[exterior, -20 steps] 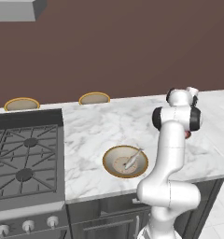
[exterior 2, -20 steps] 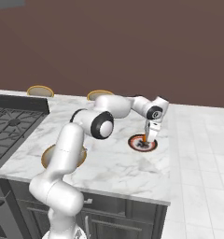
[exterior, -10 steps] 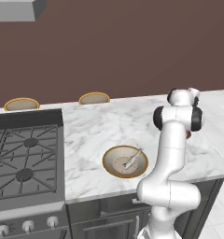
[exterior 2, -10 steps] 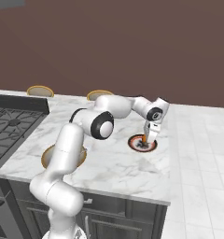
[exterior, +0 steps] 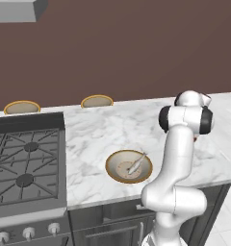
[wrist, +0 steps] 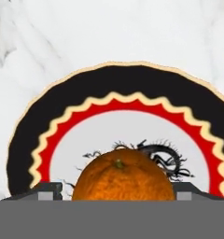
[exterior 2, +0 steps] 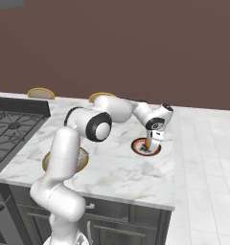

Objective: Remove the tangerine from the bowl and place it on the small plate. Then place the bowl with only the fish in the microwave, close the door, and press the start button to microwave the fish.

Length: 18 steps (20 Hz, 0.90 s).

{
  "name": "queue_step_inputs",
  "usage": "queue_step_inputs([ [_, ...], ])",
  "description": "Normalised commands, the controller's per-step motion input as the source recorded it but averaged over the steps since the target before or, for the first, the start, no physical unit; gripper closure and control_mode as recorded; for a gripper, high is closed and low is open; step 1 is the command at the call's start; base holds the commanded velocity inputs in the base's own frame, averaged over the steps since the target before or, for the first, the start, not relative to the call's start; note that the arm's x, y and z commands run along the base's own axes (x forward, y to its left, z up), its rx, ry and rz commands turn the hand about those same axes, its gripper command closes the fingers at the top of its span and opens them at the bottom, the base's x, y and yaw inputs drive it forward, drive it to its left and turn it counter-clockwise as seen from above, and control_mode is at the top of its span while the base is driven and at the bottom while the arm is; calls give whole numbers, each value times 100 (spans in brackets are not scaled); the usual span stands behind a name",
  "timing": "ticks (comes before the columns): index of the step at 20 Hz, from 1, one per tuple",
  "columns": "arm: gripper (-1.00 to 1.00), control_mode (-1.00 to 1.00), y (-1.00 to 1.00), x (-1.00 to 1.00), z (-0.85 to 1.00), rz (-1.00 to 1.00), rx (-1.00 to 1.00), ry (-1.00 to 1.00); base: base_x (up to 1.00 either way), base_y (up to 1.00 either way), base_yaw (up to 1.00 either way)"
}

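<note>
Marble counter (exterior: pixel 98 129) ran beside a gas stove (exterior: pixel 23 161) under a brown wall in the left base view. Near the counter's front edge sat the bowl (exterior: pixel 129 166) with the fish (exterior: pixel 136 164) lying inside, tail up toward the rim. Two tan discs (exterior: pixel 96 101) stood at the back edge by the wall. The robot's white arm rose at right and hid its own gripper.

Right base view: the arm reached across the counter to the small plate (exterior 2: pixel 137 145), w/ the gripper (exterior 2: pixel 150 146) pointed down over it. A bit of orange, the tangerine (exterior 2: pixel 147 143), showed just by the fingertips. Bowl rim (exterior 2: pixel 46 161) peeked out behind the arm's lower link, well apart from the plate.

Hand view: the tangerine (wrist: pixel 122 175) sat on the plate's pale centre (wrist: pixel 86 135), inside a red zigzag ring and a black band w/ cream edge. Both fingertips (wrist: pixel 46 191) stood just off the fruit's sides, spread wider than it; whether they touched it couldn't be told.
</note>
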Motion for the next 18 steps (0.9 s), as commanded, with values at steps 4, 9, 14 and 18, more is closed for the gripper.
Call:
queue_step_inputs([
  [4, -100, -100, 22, 0, 1, -3, 0, -5, 0, 0, 0],
  [9, -100, -100, 7, 0, 29, -4, 0, -1, 0, 0, 0],
  [14, -100, -100, 0, -7, 42, -4, 0, 0, 0, 0, 0],
  [18, -100, -100, 0, -79, 46, -5, 0, -1, 0, 0, 0],
])
